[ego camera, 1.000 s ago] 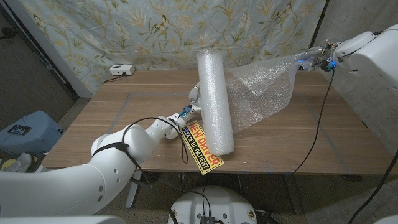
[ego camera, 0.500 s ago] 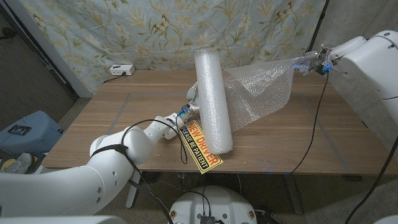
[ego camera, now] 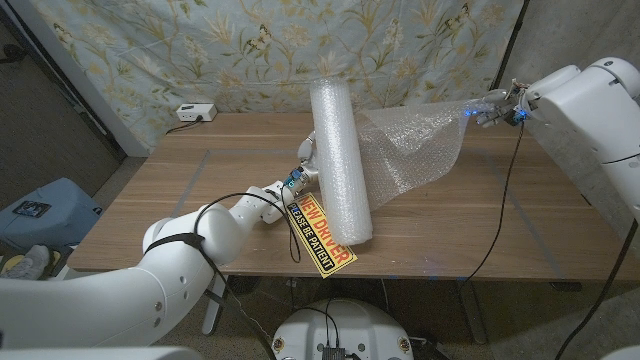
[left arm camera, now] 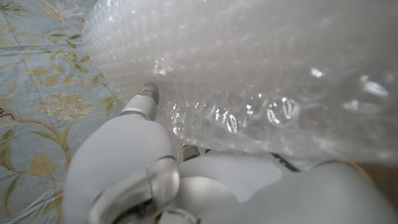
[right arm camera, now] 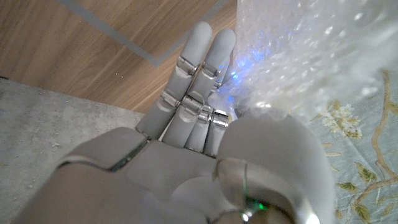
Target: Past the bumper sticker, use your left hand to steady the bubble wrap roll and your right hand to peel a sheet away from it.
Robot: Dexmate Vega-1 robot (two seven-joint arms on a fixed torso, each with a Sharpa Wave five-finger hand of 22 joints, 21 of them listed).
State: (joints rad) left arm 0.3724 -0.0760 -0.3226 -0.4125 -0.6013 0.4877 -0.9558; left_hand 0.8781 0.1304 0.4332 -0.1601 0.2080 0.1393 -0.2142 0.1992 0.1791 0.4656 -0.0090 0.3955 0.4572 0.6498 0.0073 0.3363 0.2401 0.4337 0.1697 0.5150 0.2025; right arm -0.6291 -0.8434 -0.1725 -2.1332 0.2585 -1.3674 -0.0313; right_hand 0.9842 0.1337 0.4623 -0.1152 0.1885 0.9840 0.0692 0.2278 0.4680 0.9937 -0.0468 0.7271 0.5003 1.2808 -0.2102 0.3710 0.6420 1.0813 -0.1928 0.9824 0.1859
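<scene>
The bubble wrap roll [ego camera: 340, 160] stands tilted across the table's middle, its near end on the yellow bumper sticker [ego camera: 322, 236] at the front edge. My left hand [ego camera: 306, 161] grips the roll's left side; its fingers [left arm camera: 144, 103] press into the bubbles of the roll [left arm camera: 249, 68]. A loose sheet [ego camera: 415, 150] fans out from the roll to the right and rises off the table. My right hand [ego camera: 492, 106] pinches the sheet's far corner, held in the air above the table's back right. Beside its fingers [right arm camera: 199, 68] shows the sheet [right arm camera: 305, 56].
A white power box [ego camera: 195, 112] lies at the table's back left. A black cable [ego camera: 505, 190] hangs from my right arm across the table's right part. A flowered cloth [ego camera: 250, 45] hangs behind. A blue object [ego camera: 40, 208] sits on the floor to the left.
My right hand has come slightly down and to the left with the sheet's corner. The roll's top has leaned a little to the left. My left hand stays on the roll.
</scene>
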